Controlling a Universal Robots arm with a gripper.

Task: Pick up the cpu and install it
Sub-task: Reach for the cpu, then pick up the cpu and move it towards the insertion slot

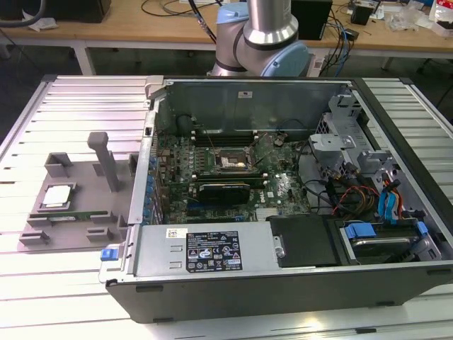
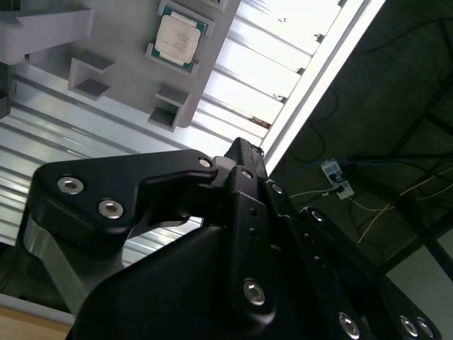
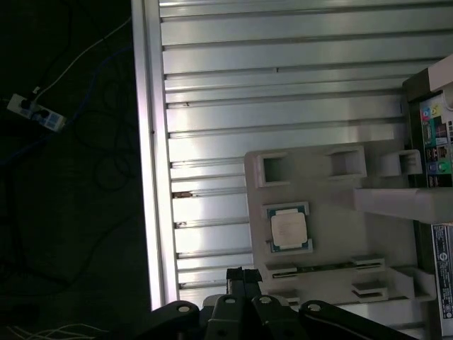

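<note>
Black gripper point(image 3: 239, 278) poised beside the holder, well clear of the cpu point(image 3: 289, 228).
In the exterior view the arm point(image 1: 265, 28) rises at twelve o'clock behind the open computer case point(image 1: 283, 287). The cpu lies at nine o'clock of the case, seated in a matte grey plastic holder point(image 1: 85, 177) on the ribbed aluminium table point(image 1: 71, 99). It is square and flat with its shiny lid up, so it has no long axis. The gripper is closed.

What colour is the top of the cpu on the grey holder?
Pale silver-grey with a green edge; the second wrist view shows the cpu best.
</note>
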